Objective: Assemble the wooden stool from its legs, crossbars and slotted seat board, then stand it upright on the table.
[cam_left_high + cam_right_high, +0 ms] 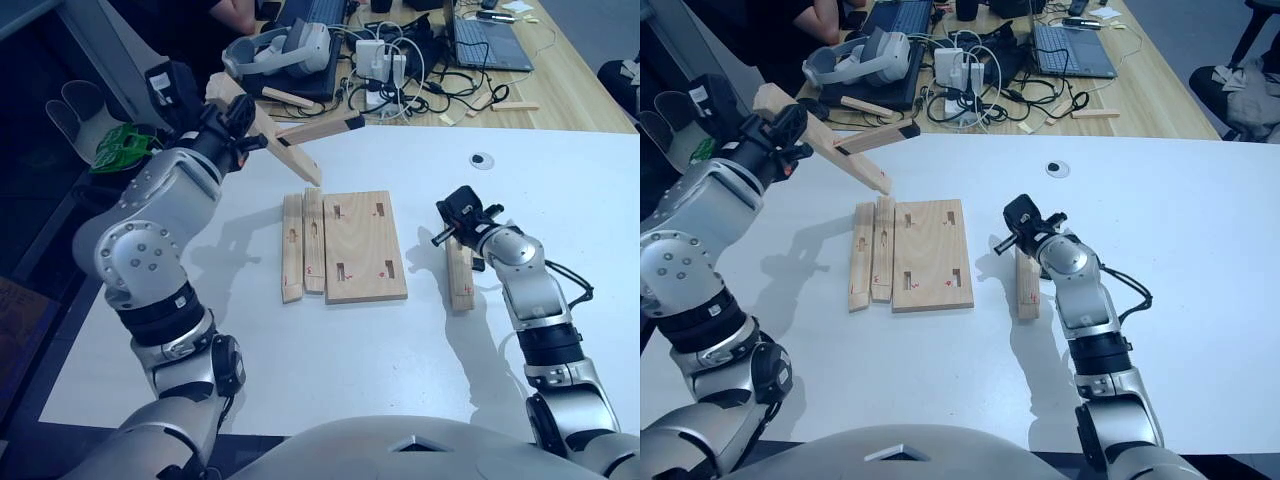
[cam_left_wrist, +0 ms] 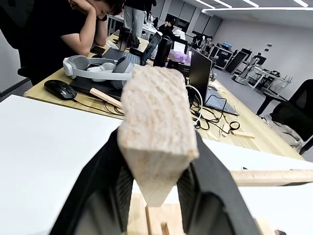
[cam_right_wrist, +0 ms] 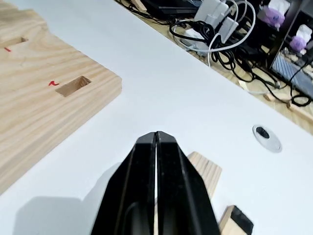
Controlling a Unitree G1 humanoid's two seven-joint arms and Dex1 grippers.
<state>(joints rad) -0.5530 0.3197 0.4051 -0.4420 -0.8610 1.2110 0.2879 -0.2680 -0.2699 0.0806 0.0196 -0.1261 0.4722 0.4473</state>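
Note:
The slotted seat board lies flat at the table's middle, with two wooden legs lying side by side against its left edge. My left gripper is raised at the back left, shut on a wooden leg that slants down toward the board's far left corner. A wooden bar with a dark end is joined to that leg and sticks out from it in the air. My right gripper is shut with nothing between its fingertips, just over the far end of another leg lying right of the board.
A round cable grommet sits in the white table at the back right. Behind the table, a wooden desk carries a headset, laptops, a power strip with cables and loose wood pieces. A green object lies off the left edge.

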